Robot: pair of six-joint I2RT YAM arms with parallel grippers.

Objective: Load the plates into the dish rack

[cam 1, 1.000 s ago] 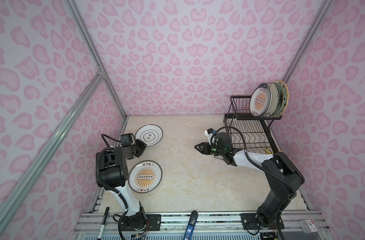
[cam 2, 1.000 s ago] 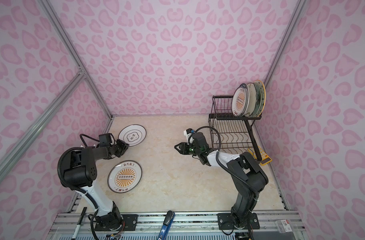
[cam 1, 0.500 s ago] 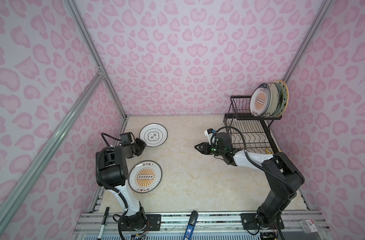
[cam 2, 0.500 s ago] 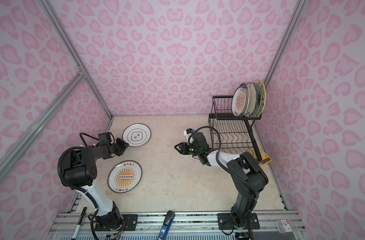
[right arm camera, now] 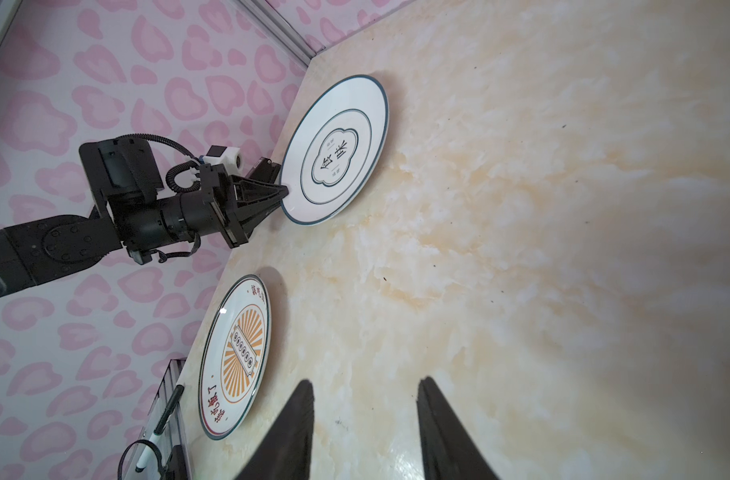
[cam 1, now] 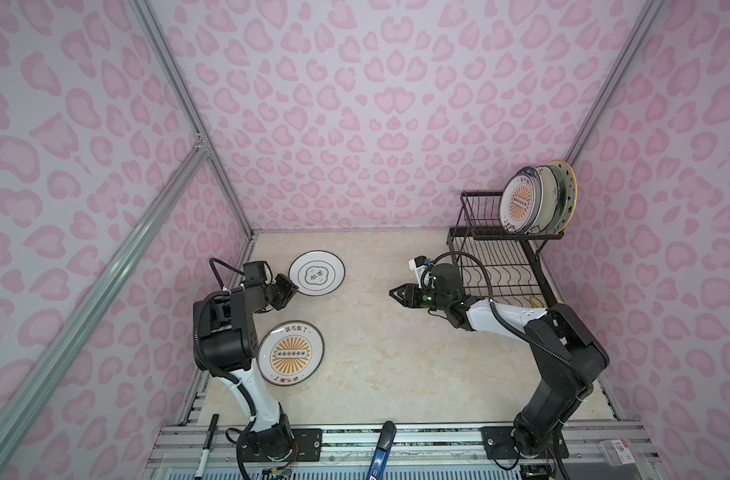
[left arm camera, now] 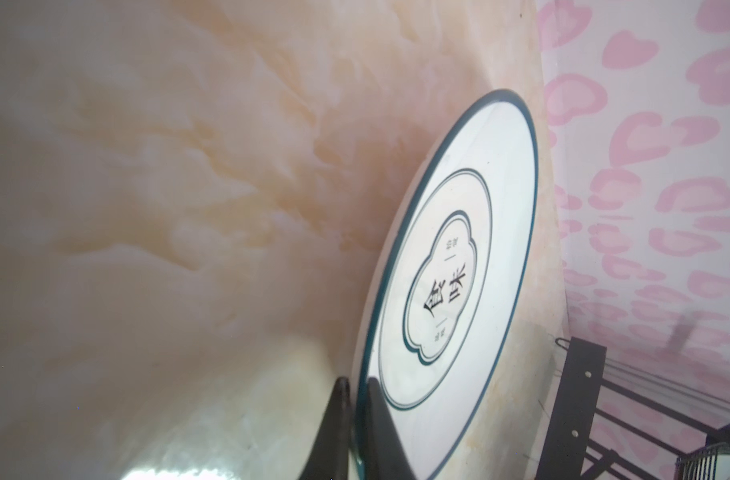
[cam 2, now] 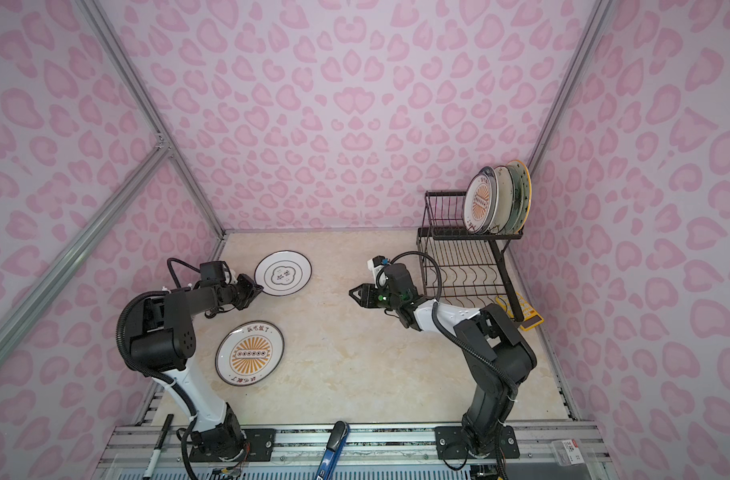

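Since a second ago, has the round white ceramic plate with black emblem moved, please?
Yes: the white plate shifted right, toward the fixed black wire dish rack.

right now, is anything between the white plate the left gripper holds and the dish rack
Yes. The right gripper, open and empty, and its arm hang over the table between the white plate, pinched at its rim by the left gripper, and the dish rack. Nothing else lies on that stretch of table.

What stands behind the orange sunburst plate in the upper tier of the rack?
A pale plate, then a starry orange-rimmed plate. Only their edges show; their faces, and any plate between, are covered.
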